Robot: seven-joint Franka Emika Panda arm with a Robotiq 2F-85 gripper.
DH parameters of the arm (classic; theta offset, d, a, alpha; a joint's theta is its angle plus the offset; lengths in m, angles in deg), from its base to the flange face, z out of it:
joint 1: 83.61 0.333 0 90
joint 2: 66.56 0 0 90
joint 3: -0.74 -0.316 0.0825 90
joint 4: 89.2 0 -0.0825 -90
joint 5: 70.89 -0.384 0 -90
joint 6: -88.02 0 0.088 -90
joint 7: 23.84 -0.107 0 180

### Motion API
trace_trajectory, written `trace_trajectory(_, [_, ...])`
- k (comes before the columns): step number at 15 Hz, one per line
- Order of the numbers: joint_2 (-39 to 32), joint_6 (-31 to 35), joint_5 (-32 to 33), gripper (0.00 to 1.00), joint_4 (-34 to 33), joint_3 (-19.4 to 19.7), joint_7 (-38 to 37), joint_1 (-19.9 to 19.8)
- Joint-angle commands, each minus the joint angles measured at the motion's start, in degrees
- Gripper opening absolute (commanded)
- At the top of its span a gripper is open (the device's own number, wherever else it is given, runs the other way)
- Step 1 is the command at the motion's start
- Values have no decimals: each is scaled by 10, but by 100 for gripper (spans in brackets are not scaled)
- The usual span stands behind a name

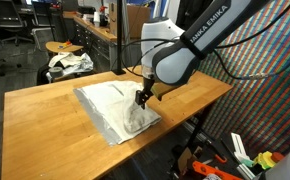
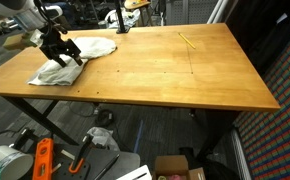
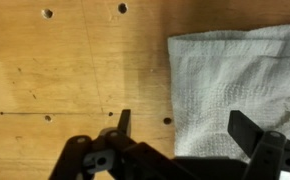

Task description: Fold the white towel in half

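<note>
Pale woven white towel (image 3: 235, 80), creased rectangle, on drilled wooden table (image 3: 65, 70), black hand (image 3: 182, 122) spread wide, released

Dim, soft, low-res pics

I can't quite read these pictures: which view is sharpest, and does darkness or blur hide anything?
Wrist view: sharpest, since the weave of the white towel shows, but the fingers are dark, soft silhouettes close to the lens. In both exterior views: the light falls evenly on the table, yet the towel is small and grainy, its creases barely readable.
</note>
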Motion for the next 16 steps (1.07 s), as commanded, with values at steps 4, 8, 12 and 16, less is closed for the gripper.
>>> trace_trajectory(4, [83, -12, -73, 100, 59, -31, 100, 14])
trace_trajectory(8, [100, -22, -164, 100, 83, -64, 157, 46])
trace_trajectory(12, [120, -7, -275, 100, 86, -91, 188, 87])
trace_trajectory(16, [117, 36, -320, 100, 80, -107, 177, 107])
